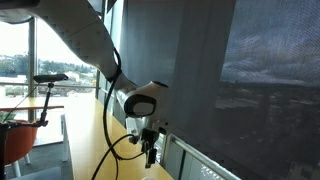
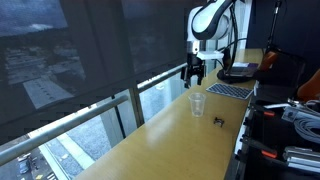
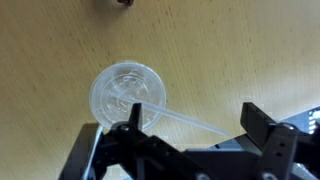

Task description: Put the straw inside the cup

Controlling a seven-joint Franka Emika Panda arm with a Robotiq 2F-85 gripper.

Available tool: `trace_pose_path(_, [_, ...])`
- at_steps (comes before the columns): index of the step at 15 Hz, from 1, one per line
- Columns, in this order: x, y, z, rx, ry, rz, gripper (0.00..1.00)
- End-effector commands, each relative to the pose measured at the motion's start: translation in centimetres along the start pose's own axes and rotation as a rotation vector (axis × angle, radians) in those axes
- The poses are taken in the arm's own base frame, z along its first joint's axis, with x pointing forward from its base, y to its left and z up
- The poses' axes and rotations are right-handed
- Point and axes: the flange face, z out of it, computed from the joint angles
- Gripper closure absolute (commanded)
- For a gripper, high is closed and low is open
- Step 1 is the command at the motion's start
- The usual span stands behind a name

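Wooden counter along a shaded window, seen in both exterior views. The robot arm reached down over the counter, and its gripper hung just above a clear plastic cup, which stood upright on the wood. A small dark object lay on the counter near the cup and apart from it; its kind could not be told.

Wrist view, looking straight down. The cup appeared as a clear ring on the wood, partly under one finger of the gripper. The jaws stood wide apart and clamped nothing. The straw, thin and clear, had one end inside the outline of the cup's rim. From there it slanted out over the rim and across the gap between the fingers, toward the finger farther from the cup. Whether the straw touched that finger, or reached the cup's bottom, could not be told. The small dark object showed at the top edge.
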Motion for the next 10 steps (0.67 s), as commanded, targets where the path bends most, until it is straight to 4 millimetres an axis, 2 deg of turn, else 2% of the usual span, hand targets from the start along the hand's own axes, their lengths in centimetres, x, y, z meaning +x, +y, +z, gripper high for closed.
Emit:
trace_pose_path(1, [-0.1,-0.6,0.4,0.013,0.006,-0.005,0.0])
trace_pose_path(5, [0.0,0.4,0.2,0.01,0.002,0.004,0.0])
trace_pose_path(10, [0.7,2.0,-1.2,0.014,0.016,0.027,0.0])
